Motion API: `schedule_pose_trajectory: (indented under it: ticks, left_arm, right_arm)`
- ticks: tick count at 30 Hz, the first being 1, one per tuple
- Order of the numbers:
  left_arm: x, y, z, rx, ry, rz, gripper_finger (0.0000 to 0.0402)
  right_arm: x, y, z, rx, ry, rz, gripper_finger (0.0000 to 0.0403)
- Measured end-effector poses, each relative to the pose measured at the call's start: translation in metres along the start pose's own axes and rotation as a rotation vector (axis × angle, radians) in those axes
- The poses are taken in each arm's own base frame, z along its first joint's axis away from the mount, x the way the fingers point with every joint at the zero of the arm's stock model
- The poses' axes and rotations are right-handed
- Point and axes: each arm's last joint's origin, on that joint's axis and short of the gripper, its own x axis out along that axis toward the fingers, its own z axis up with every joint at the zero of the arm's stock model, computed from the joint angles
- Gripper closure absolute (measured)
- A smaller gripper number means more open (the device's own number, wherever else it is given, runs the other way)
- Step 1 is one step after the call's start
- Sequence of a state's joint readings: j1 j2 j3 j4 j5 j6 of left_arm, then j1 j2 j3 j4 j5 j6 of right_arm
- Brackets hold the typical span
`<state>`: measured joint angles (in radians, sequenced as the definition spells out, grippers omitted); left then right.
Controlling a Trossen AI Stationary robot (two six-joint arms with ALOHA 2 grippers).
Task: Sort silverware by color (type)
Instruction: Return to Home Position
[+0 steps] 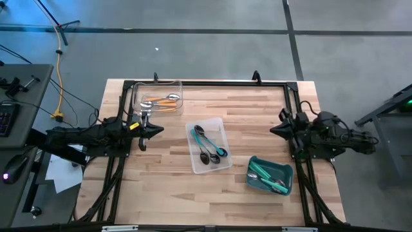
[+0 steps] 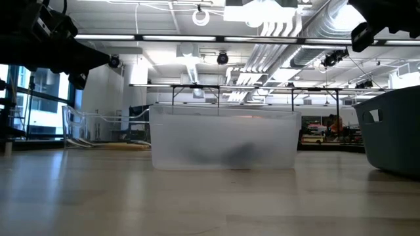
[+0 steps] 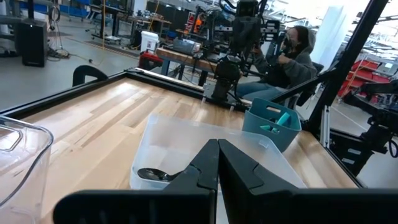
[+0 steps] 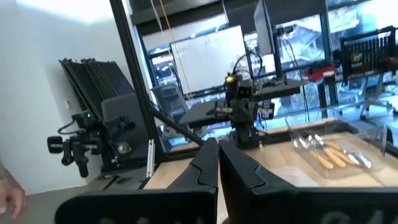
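Note:
Orange-handled spoons (image 1: pixel 162 100) lie in a clear tray (image 1: pixel 136 103) at the table's far left. Teal-blue-handled spoons (image 1: pixel 210 143) lie in a second clear tray (image 1: pixel 193 161) at the middle; one of their bowls (image 3: pixel 152 175) shows in the left wrist view. Green-handled spoons (image 1: pixel 265 176) lie in the teal bin (image 1: pixel 286 169) at the near right. My left gripper (image 1: pixel 158 131) hovers shut at the table's left side, pointing level toward the middle tray. My right gripper (image 1: pixel 273 129) hovers shut at the right side, pointing left. Neither holds anything.
A black frame (image 1: pixel 212 82) runs along the table's far edge and down both sides. Bare wood lies between the trays and toward the near edge. A person (image 3: pixel 295 53) sits beyond the table's right side. A hand (image 4: pixel 6 196) shows at the right wrist view's edge.

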<state>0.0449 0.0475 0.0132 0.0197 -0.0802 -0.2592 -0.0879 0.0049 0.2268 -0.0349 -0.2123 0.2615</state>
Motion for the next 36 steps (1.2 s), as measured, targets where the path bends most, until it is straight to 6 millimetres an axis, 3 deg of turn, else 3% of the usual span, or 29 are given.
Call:
schedule_pose_trajectory:
  ticks: [10, 18, 28, 31, 36]
  left_arm:
    - [0.000, 0.000, 0.000, 0.000, 0.000, 0.003, 0.0401]
    - [0.000, 0.000, 0.000, 0.000, 0.000, 0.003, 0.0401]
    - [0.000, 0.000, 0.000, 0.000, 0.000, 0.003, 0.0401]
    - [0.000, 0.000, 0.000, 0.000, 0.000, 0.003, 0.0401]
    - [0.000, 0.000, 0.000, 0.000, 0.000, 0.002, 0.0401]
  right_arm:
    - [0.000, 0.001, 0.005, -0.064, -0.068, -0.007, 0.0403]
    - [0.008, -0.013, -0.035, -0.046, -0.156, -0.017, 0.0403]
    - [0.009, -0.018, -0.054, -0.067, 0.016, -0.064, 0.0403]
    - [0.007, -0.023, -0.065, -0.060, 0.123, -0.153, 0.0403]
    - [0.007, -0.026, -0.066, -0.092, 0.134, -0.232, 0.0403]
